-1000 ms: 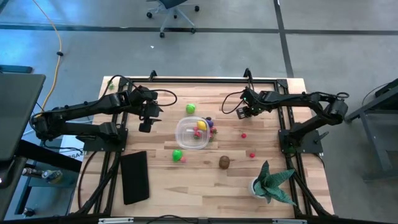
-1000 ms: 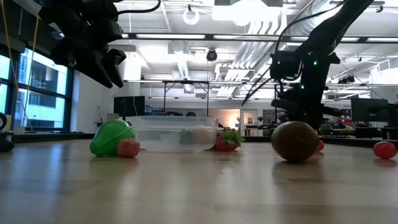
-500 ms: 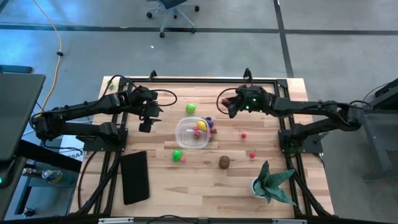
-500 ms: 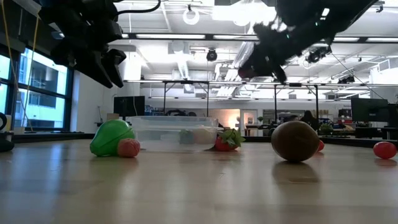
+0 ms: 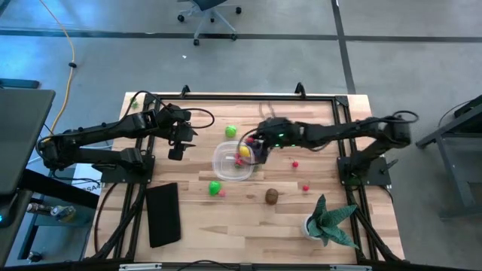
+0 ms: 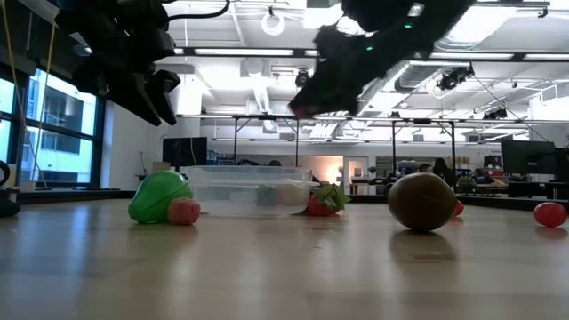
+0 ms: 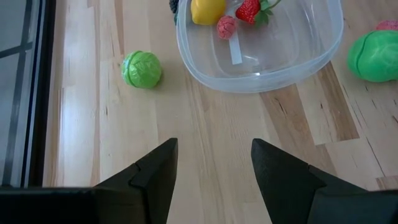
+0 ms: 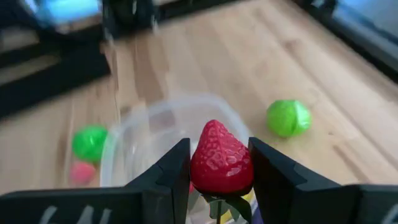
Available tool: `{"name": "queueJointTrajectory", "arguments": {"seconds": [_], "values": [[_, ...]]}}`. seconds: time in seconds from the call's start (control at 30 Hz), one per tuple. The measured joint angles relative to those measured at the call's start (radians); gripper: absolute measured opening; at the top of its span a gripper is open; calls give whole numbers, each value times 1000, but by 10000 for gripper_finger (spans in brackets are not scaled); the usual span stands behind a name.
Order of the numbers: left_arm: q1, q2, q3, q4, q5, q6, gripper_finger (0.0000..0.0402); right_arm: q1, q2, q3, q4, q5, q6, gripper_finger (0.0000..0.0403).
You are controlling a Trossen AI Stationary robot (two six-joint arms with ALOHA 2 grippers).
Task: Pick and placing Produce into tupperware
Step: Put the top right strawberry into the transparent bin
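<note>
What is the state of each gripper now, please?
Left gripper: open, holding nothing, beside the tub.
Right gripper: closed on a strawberry, above the tub.

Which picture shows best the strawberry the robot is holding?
The right wrist view: the strawberry fills the gap of the right gripper, pinched between both fingers, over the tupperware. The high view shows only a small red spot there; the low view shows a red speck under the gripper; the left wrist view misses it.

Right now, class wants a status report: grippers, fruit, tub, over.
Right gripper shut on strawberry, above tub. Left gripper open, empty, waiting beside tub. Nothing blocking the drop.
</note>
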Motion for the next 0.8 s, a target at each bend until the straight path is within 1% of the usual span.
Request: {"name": "queueJointTrajectory", "arguments": {"seconds": [0.23, 0.4, 0.57, 0.8], "values": [[0, 0, 0, 0, 0, 0, 193, 74, 242, 254, -313, -3, -61, 119], [0, 0, 0, 0, 0, 0, 193, 100, 358, 357, -447, -4, -62, 119], [0, 0, 0, 0, 0, 0, 193, 100, 399, 387, -475, 31, -62, 119], [0, 0, 0, 0, 0, 0, 193, 96, 400, 388, -472, 75, -62, 119]]}}
